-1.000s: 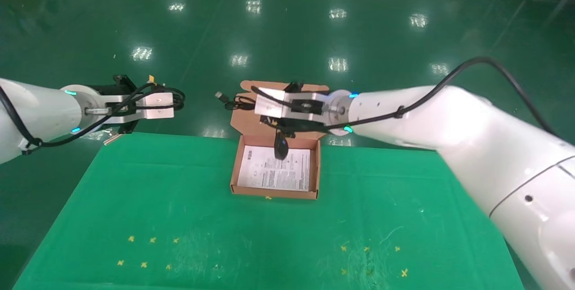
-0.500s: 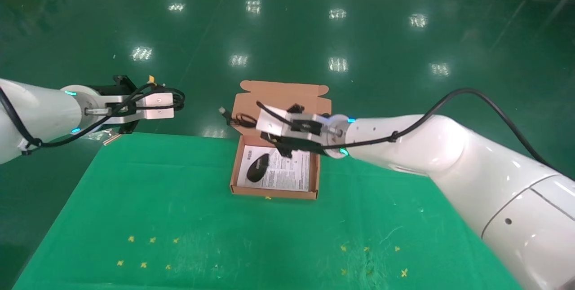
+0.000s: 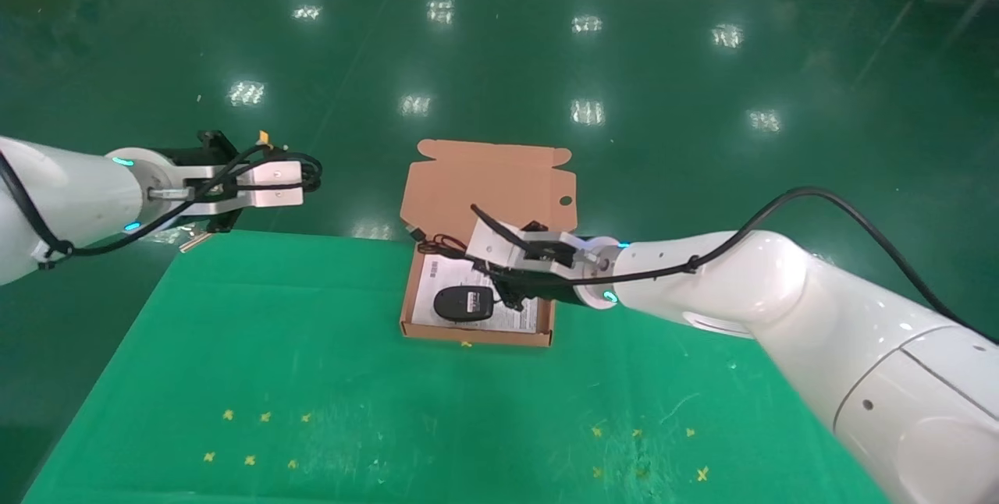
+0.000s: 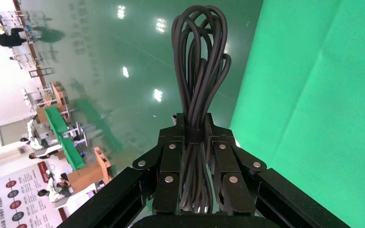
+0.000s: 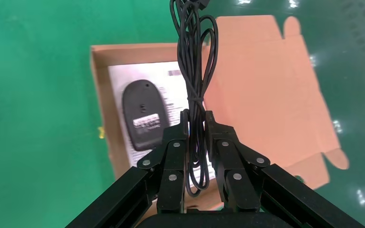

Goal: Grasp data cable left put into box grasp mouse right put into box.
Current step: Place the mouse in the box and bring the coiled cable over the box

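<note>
Right tool: your right tool [image 5: 196, 124] is closed narrow on the bundled cord [image 5: 193, 57] of the mouse [image 3: 463, 303], low over the box [image 3: 476, 332].
Mouse: it lies inside the box, label side up, on the white sheet [image 3: 521, 315], toward the robot's left wall.
Cord risk: the plug end [image 3: 418, 233] hangs near the far left corner of the box, over the fold of the lid [image 3: 490, 180]. If you release now, I judge that part of the cord can fall outside.
Pull risk: if you lift away with the cord not freed, the mouse can be dragged over the wall.
Left tool: your left tool [image 4: 196, 137] holds the cable [image 4: 200, 61] by its band, closed on it, parked beyond the far left edge of the surface [image 3: 312, 379].
Cable risk: the loops stand out long past the tips; they can catch on the lid or the box wall when you bring them in.
Open room: the surface is free on both sides of the box, so the left arm has a wide path.
Box room: the mouse takes the left part of the box; the right part is partly hidden by the right tool.
</note>
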Available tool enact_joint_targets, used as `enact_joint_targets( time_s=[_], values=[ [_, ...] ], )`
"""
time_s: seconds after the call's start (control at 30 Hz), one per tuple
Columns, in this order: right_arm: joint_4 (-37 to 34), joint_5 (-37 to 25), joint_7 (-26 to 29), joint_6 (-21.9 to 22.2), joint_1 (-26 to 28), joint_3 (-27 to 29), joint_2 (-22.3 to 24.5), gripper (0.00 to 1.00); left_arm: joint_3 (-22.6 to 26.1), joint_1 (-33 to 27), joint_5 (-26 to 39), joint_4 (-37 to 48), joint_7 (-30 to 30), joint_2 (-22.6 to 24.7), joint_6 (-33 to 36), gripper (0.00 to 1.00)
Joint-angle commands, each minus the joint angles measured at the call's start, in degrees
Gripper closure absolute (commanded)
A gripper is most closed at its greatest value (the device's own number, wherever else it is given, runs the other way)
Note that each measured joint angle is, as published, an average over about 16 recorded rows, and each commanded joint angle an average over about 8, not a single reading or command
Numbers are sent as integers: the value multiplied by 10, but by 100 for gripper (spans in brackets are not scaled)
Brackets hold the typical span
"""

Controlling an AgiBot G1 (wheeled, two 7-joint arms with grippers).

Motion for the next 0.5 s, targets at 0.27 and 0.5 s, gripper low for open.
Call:
enact_joint_targets(
  time_s=[0.27,0.5],
  values=[
    [-3,29,-3,3,0,-22,0,75,0,0,0,0,0,0,0,100],
    [7,40,-3,6,0,-29,9,0,0,2,-3,-1,1,2,-2,100]
  ],
)
